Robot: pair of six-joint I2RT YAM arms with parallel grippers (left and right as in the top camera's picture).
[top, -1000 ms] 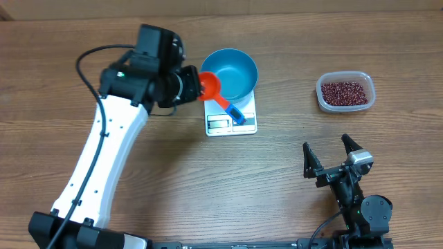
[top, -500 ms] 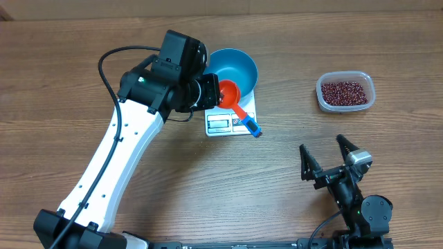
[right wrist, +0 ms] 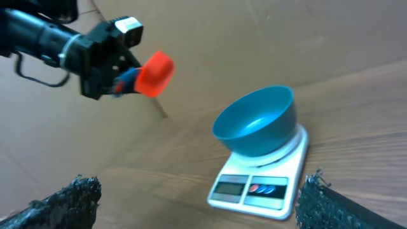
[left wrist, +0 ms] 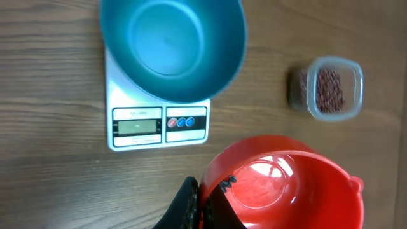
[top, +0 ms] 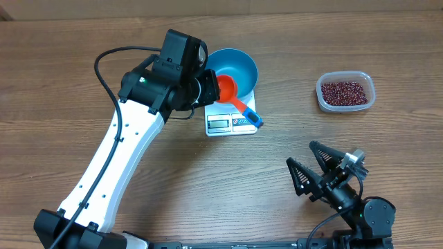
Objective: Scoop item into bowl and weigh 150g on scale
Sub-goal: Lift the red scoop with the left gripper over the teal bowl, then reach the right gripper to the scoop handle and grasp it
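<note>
Reading the overhead view from 9 o'clock across, we find the left arm [top: 111, 152] reaching up from the 7 o'clock corner of the surface [top: 55, 83]. The left jaws are pinched narrow on the cup rim of the red scoop [top: 226, 88]. The left wrist view looks into that cup and shows it bare. The scoop's long axis runs from the cup at 10 o'clock down to its blue handle tip at 4 o'clock, and the right wrist view shows it held in the air, clear of everything.

Just beside it at 1 o'clock is the blue bowl [top: 240, 67], with nothing in it, seated on the white scale [top: 232, 124]. The scale's display edge faces 6 o'clock.

Well apart at 3 o'clock from the left jaws, beyond the bowl, the beans [top: 345, 91] lie as a maroon layer in a clear tub [top: 320, 95]. The tub's long axis runs 9 to 3.

The right jaws stand wide with nothing between them, at 6 o'clock of the tub, and they point toward 10 o'clock.

We judge that no scooping has happened yet. The right arm [top: 367, 211] is nearer the beans, but the left carries the tool. The coming move is therefore a handover near the bowl, and the right jaws must close on the scoop before the left let go.
</note>
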